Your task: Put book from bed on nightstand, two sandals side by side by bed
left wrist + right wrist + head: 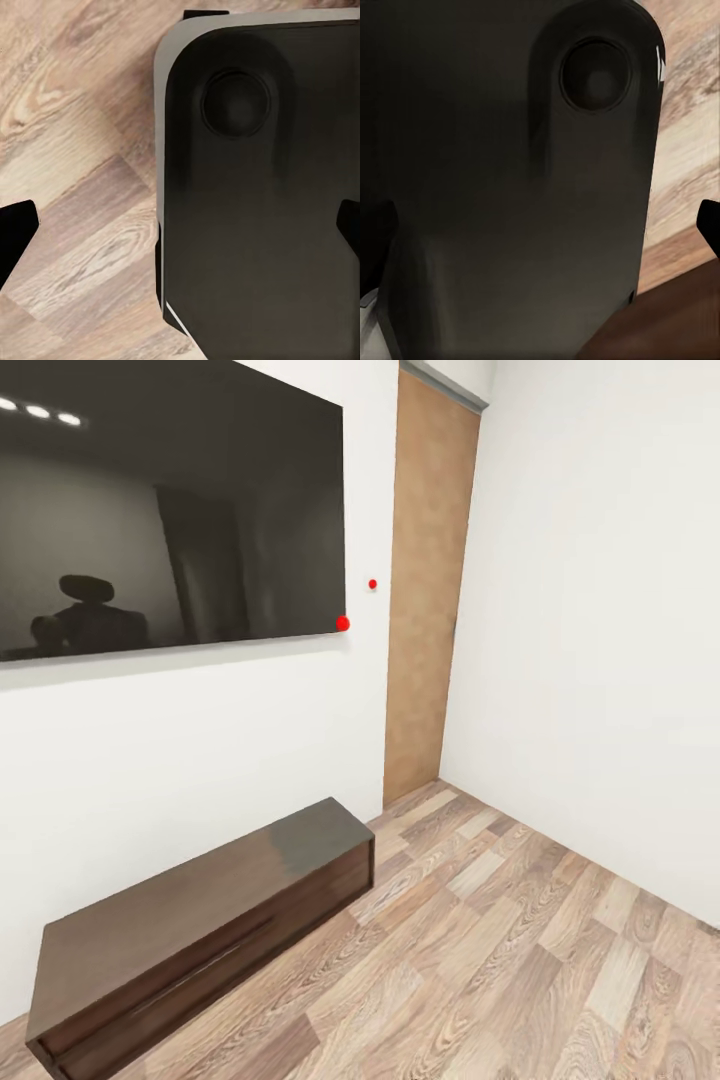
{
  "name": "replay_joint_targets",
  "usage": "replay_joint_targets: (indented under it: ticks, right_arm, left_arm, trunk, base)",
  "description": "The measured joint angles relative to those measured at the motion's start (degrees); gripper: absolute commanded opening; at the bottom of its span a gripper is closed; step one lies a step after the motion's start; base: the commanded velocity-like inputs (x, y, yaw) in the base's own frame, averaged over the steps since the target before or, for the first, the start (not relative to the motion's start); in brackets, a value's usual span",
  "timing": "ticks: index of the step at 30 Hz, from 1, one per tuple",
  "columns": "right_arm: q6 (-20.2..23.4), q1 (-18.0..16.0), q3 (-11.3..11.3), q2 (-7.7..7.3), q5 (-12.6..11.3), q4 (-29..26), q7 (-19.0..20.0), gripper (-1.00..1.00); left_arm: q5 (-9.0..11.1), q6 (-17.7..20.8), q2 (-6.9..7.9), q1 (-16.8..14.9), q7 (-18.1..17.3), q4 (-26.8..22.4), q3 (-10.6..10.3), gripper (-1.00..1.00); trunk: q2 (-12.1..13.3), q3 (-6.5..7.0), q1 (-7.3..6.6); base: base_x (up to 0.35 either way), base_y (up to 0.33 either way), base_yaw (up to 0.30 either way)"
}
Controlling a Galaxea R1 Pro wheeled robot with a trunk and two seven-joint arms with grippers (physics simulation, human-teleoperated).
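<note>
Head camera: I face a white wall [200,760] with a dark screen [170,510], a long low dark-brown bench [200,930] beneath it, wood-plank floor [520,960], tan door [430,590] in the corner. Both wrist cameras: black robot base [255,210] over planks. Left claw [184,232] spread open, empty; right claw also spread open.

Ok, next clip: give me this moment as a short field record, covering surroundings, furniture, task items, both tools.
setting: white-walled room corner, wood-plank floor
wall fixture: large dark screen mounted on the wall, reflecting ceiling lights and a dim silhouette
furniture: long low dark-brown bench against the wall below the screen
door: tall light-brown panel in the corner
left tool: fingertips spread wide over the robot's dark base and floor, holding nothing
right tool: two fingertips at the picture's side edges, spread wide
phase: apparently in transit
</note>
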Motion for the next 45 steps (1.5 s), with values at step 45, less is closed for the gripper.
replay_joint_targets:
  ticks: [45]
  right_arm:
    - [0.1, 0.0, 0.0, 0.0, 0.0, 0.0, -0.1, 1.0]
  left_arm:
    - [0.0, 0.0, -0.08, 0.0, 0.0, 0.0, 0.0, 1.0]
  trunk:
    - [0.0, 0.0, 0.01]
  base:
    - [-0.071, 0.179, -0.238]
